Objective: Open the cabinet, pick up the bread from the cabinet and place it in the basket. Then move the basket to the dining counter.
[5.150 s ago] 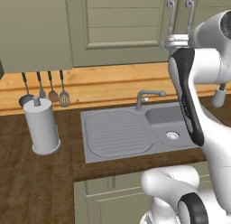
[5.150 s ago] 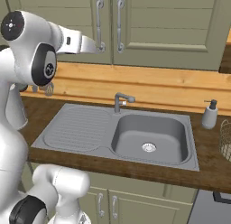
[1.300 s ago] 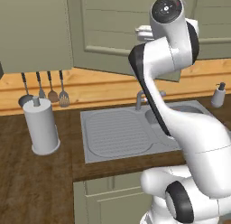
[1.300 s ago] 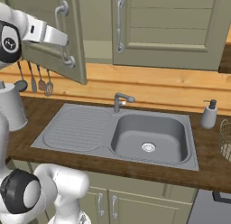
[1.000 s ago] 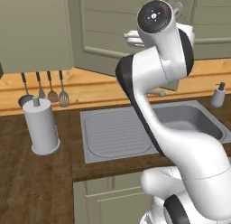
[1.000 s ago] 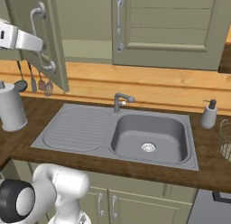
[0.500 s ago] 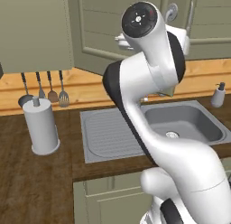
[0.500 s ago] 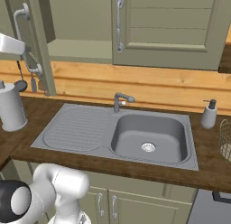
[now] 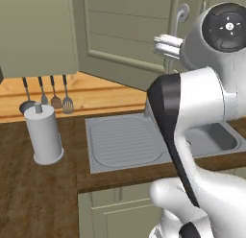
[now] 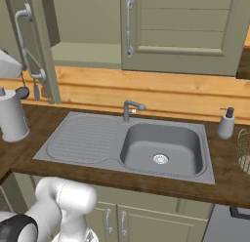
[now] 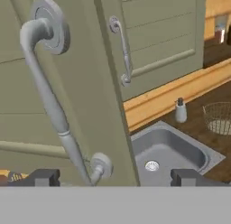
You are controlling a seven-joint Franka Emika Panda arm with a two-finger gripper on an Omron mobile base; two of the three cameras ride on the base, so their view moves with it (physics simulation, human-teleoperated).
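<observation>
The cabinet's left door [image 10: 41,46] stands swung wide open, edge-on in the right base view, and its bare shelf [image 10: 88,53] shows behind it. That door's long curved handle [image 11: 49,96] runs close in front of the hand camera. My gripper [image 11: 115,178] is open, with its fingertips [image 11: 43,177] wide apart on either side of the handle's lower end and not touching it. In the left base view the same door [image 9: 125,35] hangs over the sink with my arm in front of it. The wire basket [image 11: 219,118] sits on the worktop right of the sink, also seen at the picture's edge as basket [image 10: 244,151]. The bread and the dining counter are out of view.
The right cabinet door [image 10: 180,31] is shut, its handle [image 10: 129,26] upright. Below lie a grey sink [image 10: 161,148] with tap [image 10: 129,109], a soap bottle [image 10: 225,123], a white canister [image 9: 44,134] and hanging utensils [image 9: 53,95].
The left door has swung further open with my hand following it leftward. My jaws have spread from closed on the handle to wide open.
</observation>
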